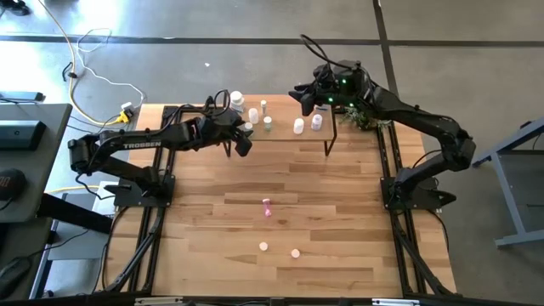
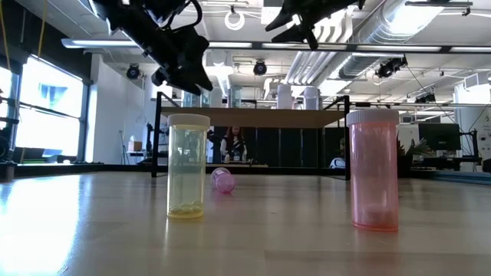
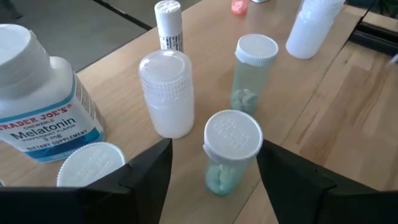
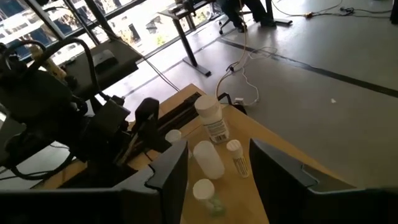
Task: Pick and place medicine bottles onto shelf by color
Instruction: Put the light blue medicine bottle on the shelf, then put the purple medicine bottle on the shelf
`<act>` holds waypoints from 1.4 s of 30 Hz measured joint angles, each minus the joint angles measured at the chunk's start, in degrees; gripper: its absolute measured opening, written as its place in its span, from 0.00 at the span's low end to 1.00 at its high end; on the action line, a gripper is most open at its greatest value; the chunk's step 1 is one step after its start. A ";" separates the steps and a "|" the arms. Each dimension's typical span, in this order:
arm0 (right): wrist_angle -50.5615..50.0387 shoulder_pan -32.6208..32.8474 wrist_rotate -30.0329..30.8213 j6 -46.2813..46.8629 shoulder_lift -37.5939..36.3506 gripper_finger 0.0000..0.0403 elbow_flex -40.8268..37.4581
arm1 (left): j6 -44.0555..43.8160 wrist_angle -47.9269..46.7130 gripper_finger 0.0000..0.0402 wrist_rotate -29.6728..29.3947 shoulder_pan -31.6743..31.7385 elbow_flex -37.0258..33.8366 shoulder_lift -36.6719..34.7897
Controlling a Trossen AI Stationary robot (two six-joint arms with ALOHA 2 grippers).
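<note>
Above the shelf point(image 1: 280, 136), the left gripper point(image 3: 214, 171) is hovering spread around a green bottle point(image 3: 231, 151); the right gripper point(image 4: 217, 165) is hanging spread nearby.

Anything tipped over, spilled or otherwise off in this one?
One thing: the small pink translucent bottle lies on its side mid-table, while the yellow translucent bottle and the tall pink translucent bottle stand upright. No spill shows. Bottles on the light-wood shelf stand upright.
</note>
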 joint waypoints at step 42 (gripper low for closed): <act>-6.34 17.15 1.33 -0.23 -1.12 0.50 -0.02 | -10.43 -27.28 0.56 -1.75 -20.02 9.04 -15.40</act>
